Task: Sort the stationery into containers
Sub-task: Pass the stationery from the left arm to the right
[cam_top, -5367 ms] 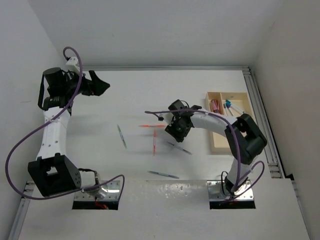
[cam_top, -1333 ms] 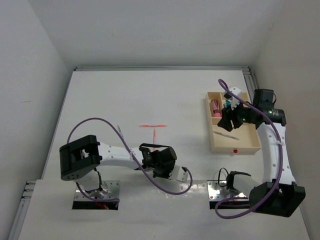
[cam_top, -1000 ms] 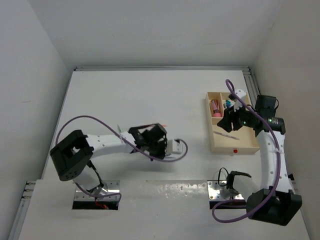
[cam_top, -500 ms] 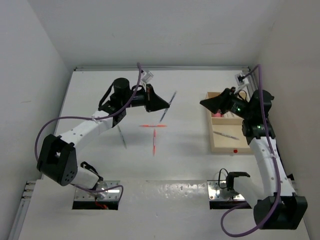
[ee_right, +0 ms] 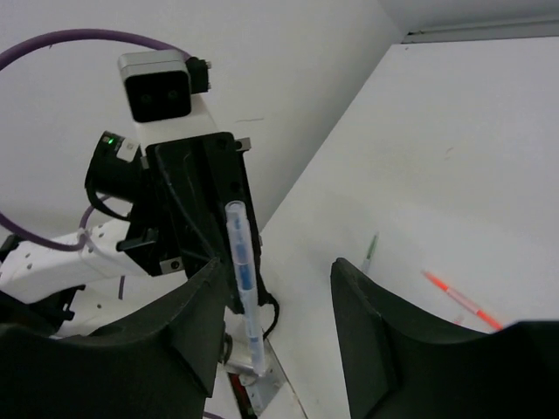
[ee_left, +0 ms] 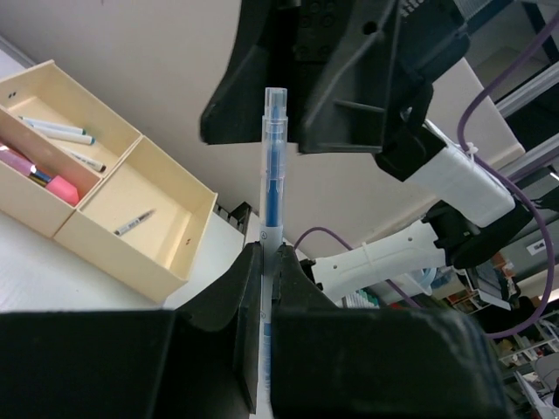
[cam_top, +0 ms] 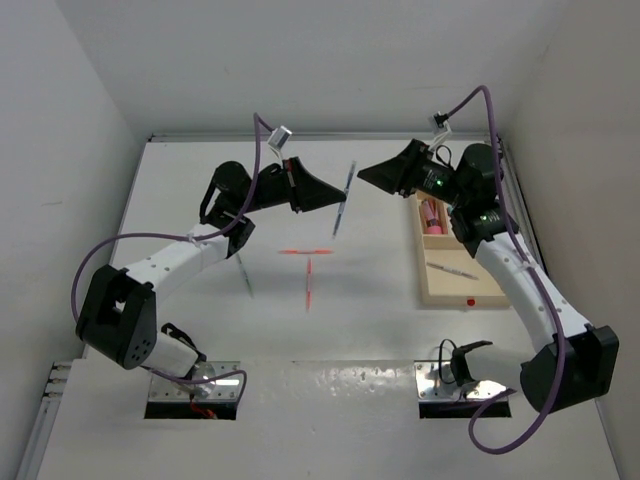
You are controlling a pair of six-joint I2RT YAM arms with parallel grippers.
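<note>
hanging in the air between the arms, a blue pen [cam_top: 344,198] is pinched by the left gripper [cam_top: 333,200] in the top view; the right gripper [cam_top: 366,176] is near it, the wooden tray [cam_top: 423,275] well apart. in the left wrist view the pen is clamped upright between the fingers [ee_left: 229,301]. in the right wrist view the fingers [ee_right: 196,323] are spread, the pen seen between them. a handover is judged in hand; next the pen must be enclosed by the right fingers before release.

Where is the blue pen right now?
In the top view the blue pen is held above the back middle of the table, clamped in the left gripper, just left of the open right gripper.
</note>
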